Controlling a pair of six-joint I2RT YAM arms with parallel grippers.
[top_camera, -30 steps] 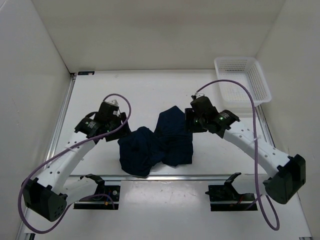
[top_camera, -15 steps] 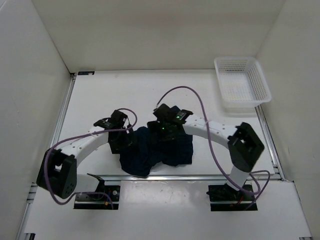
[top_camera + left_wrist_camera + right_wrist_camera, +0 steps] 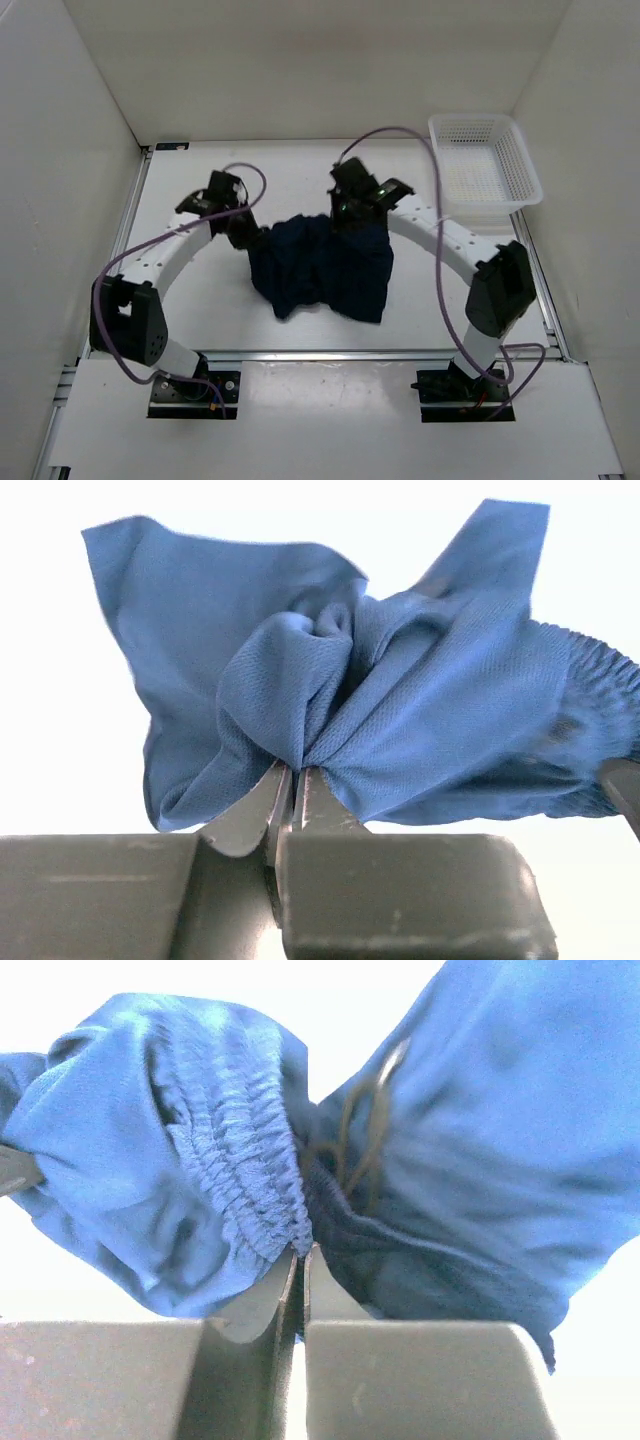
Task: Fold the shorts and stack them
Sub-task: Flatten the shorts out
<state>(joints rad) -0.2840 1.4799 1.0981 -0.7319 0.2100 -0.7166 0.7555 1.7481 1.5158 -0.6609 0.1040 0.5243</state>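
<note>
Clamped tight on the shorts (image 3: pixel 325 268), bunched midway on the table (image 3: pixel 200 310), by left gripper (image 3: pixel 292 777) and right gripper (image 3: pixel 300 1257) alike; soft, light and limp, probably prone to sag, so best gripped along the elastic waistband (image 3: pixel 250 1175).

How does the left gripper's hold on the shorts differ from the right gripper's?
The left gripper pinches a bunch of plain fabric; the right gripper pinches the gathered waistband, beside a cord. From above, the left one holds the shorts at their left edge, the right one at their far edge, nearer the basket. Both have jaws shut on the shorts.
</note>
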